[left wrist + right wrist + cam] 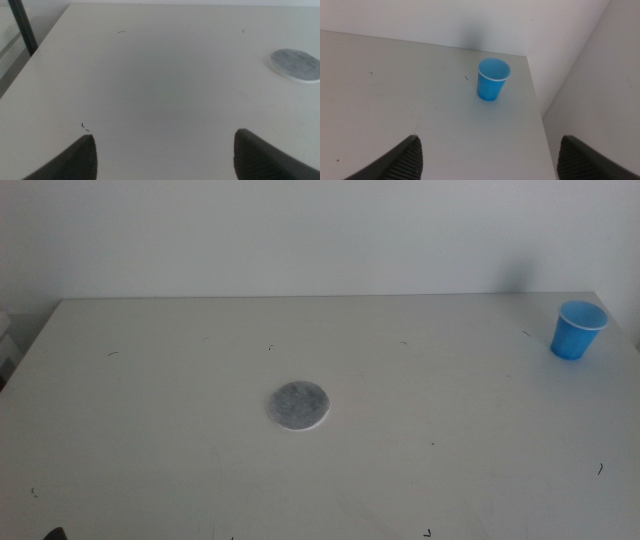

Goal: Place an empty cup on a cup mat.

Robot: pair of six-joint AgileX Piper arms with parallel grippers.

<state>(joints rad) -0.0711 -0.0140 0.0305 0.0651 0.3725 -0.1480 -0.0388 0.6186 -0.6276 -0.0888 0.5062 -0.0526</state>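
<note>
White table (150,430): cup (578,330) far from cup mat (298,406).

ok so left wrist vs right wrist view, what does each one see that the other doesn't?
Only the left wrist view shows the cup mat, lying flat with nothing on it, and the left hand, jaws wide apart. Only the right wrist view shows the cup, upright near the table's far corner, and the right hand, also open. Both share the white table and hold nothing.
</note>
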